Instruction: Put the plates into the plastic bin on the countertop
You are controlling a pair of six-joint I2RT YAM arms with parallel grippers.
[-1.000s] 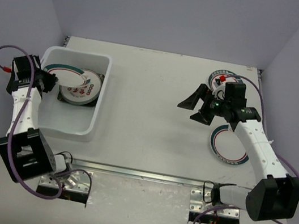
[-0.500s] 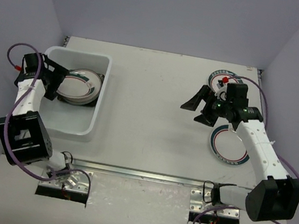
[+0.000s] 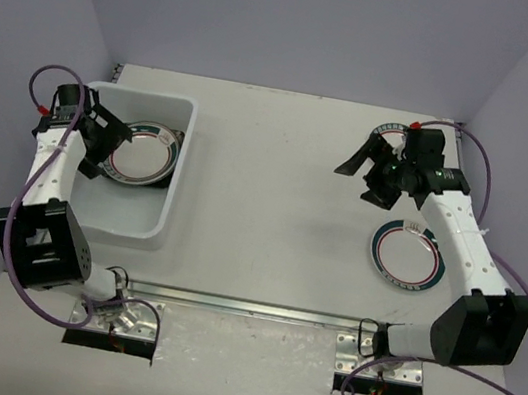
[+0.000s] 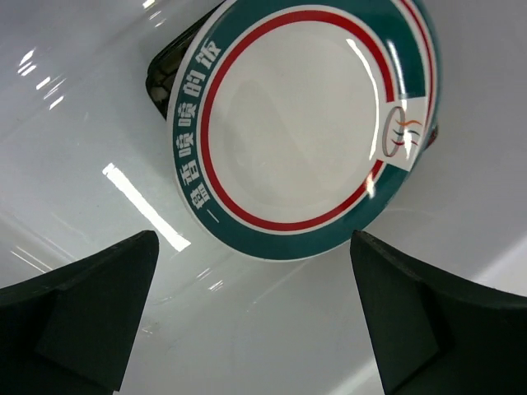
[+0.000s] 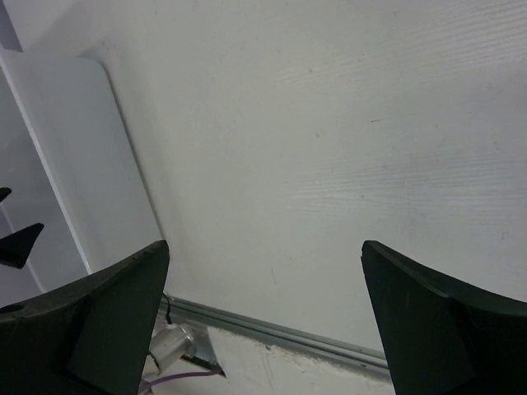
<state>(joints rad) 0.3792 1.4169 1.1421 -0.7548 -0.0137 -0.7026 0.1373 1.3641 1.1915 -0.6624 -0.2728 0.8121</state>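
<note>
The plastic bin (image 3: 177, 175) stands at the left of the countertop (image 3: 264, 198). A teal-rimmed plate with a red ring (image 3: 147, 152) lies inside it on top of a dark plate (image 4: 162, 72). My left gripper (image 3: 101, 142) hangs open over the bin's left half, just short of that teal-rimmed plate (image 4: 305, 123), holding nothing. My right gripper (image 3: 367, 172) is open and empty above the countertop at the right. A teal-rimmed plate (image 3: 406, 255) lies near it, and another plate (image 3: 393, 138) at the back right is partly hidden by the right wrist.
A metal rail (image 3: 256, 308) runs along the near edge, with the arm bases in front of it. Purple cables loop beside both arms. In the right wrist view the bin (image 5: 74, 164) lies at the left edge and the rail (image 5: 272, 329) at the bottom. Grey walls enclose the countertop.
My left gripper has opened and let go of the teal-rimmed plate, which now lies flat in the bin. My right gripper has moved toward the back right, still open.
</note>
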